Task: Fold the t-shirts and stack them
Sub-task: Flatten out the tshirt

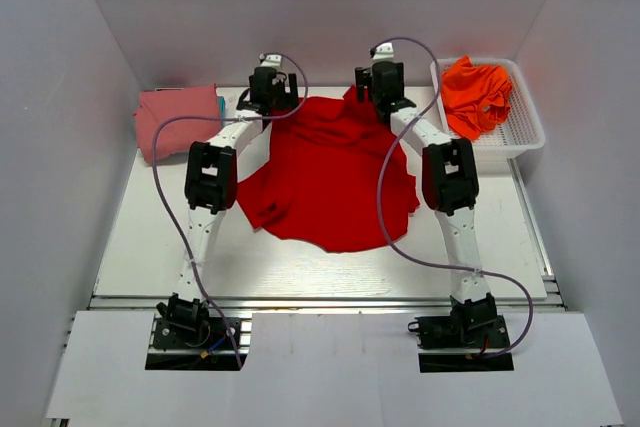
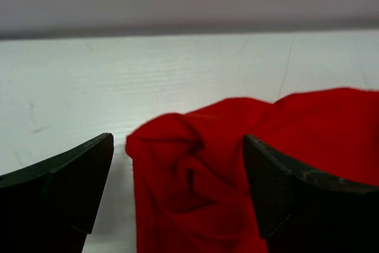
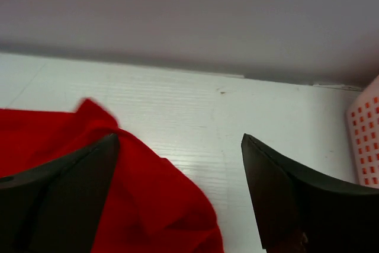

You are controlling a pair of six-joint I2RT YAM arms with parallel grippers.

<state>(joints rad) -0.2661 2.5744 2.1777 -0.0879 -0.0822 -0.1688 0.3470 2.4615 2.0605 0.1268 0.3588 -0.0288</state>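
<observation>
In the top view the red shirt (image 1: pixel 330 172) is lying spread and rumpled across the middle of the bench (image 1: pixel 300 267). Both arms are reaching to its upper edge, the left hand (image 1: pixel 268 87) left of centre and the right hand (image 1: pixel 383 79) right of centre. From above, the fingers are showing at both wrists, and this view is showing that they are apart. The wrist views are: the left hand's dark fingers (image 2: pixel 59 188) are standing wide apart at the bottom corners, with a bunched fold of the red shirt lying between them, unclamped. The right hand's fingers (image 3: pixel 296 194) are likewise spread, red cloth filling the lower left around one finger and bare bench showing in the gap. The top view is showing the rest: a pink shirt (image 1: pixel 178 119) lying folded at upper left with a teal sliver (image 1: pixel 220 107) at its right edge, and an orange shirt (image 1: pixel 478 95) heaped in the white basket (image 1: pixel 525 132) at upper right. The right wrist view is catching just a mesh corner of that basket at its right edge.
</observation>
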